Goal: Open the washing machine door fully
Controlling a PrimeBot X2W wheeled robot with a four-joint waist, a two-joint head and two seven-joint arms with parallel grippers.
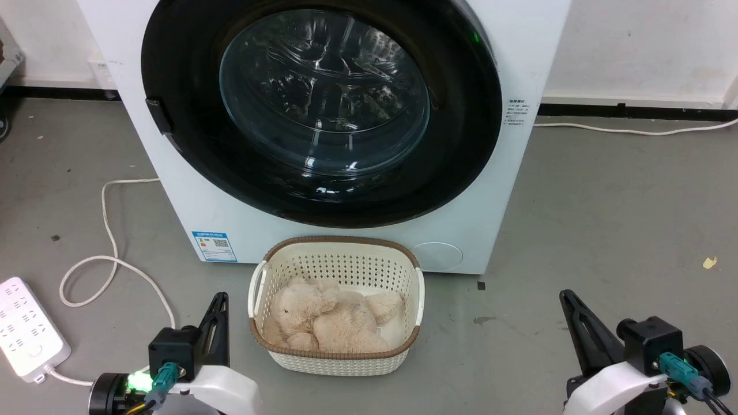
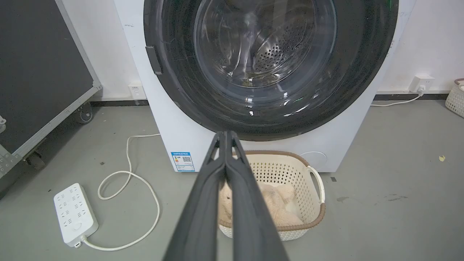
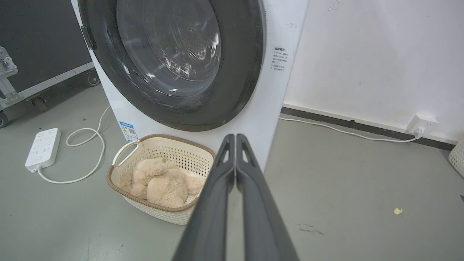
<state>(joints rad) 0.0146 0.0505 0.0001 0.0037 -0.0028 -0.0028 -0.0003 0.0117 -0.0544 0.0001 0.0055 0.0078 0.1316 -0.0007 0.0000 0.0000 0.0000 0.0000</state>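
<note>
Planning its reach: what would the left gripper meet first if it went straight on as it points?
Probably the door, at its lower black rim, passing above the basket. The shut left gripper lines up there, though depth is unclear.

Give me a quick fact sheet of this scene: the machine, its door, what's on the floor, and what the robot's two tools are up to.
Machine: white front-loading washing machine on a grey floor
Door: washing machine door closed, flush with the front
In front: cream basket holding a beige plush toy
Floor, robot's left: white power strip
Left tool: shut, empty, apart from the door
Right tool: shut, empty, apart from the door
</note>
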